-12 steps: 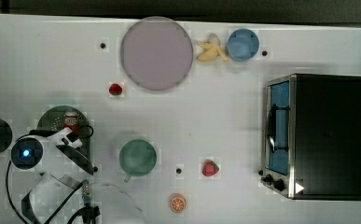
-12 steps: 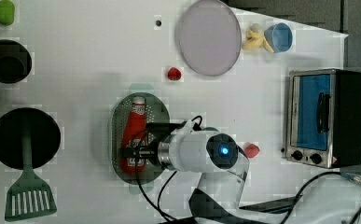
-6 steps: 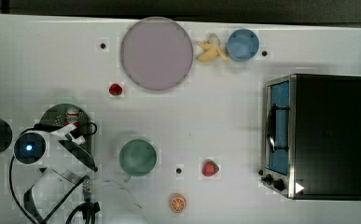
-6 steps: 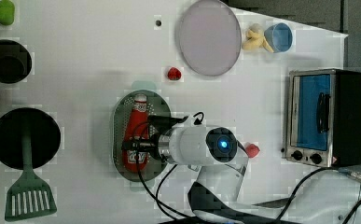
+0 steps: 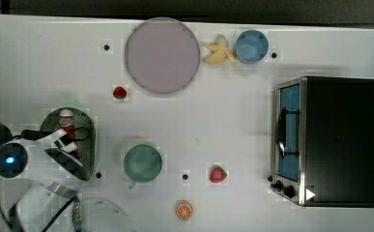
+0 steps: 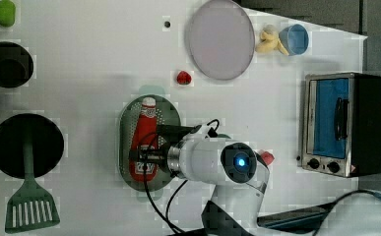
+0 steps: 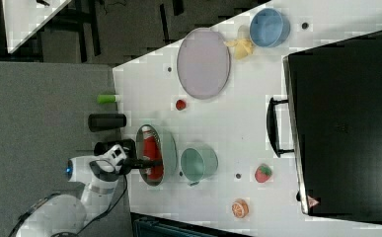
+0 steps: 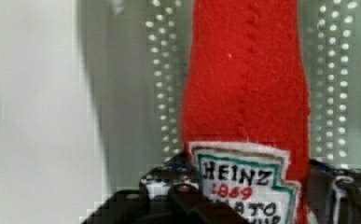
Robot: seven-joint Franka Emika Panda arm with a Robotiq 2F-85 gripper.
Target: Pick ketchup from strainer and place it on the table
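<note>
Since the ketchup (image 8: 246, 93) looks like soft, light felt, I keep my tool (image 8: 243, 196) clamped across its labelled middle, inside the strainer (image 6: 171, 115), expecting some squash.

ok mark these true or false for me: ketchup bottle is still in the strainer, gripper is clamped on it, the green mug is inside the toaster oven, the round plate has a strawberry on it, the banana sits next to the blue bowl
1. The red felt ketchup bottle with white cap lies in the pale green perforated oval strainer. True.
2. The gripper has closed on the bottle's labelled body. True: in the wrist view its fingers press either side of the label.
3. The round green mug is inside the black toaster oven. False: it stands on the white table, beside the strainer.
4. The grey-lilac round plate holds a strawberry. False: it is bare; one strawberry lies on the table near it.
5. The yellow banana lies next to the blue bowl. True.
</note>
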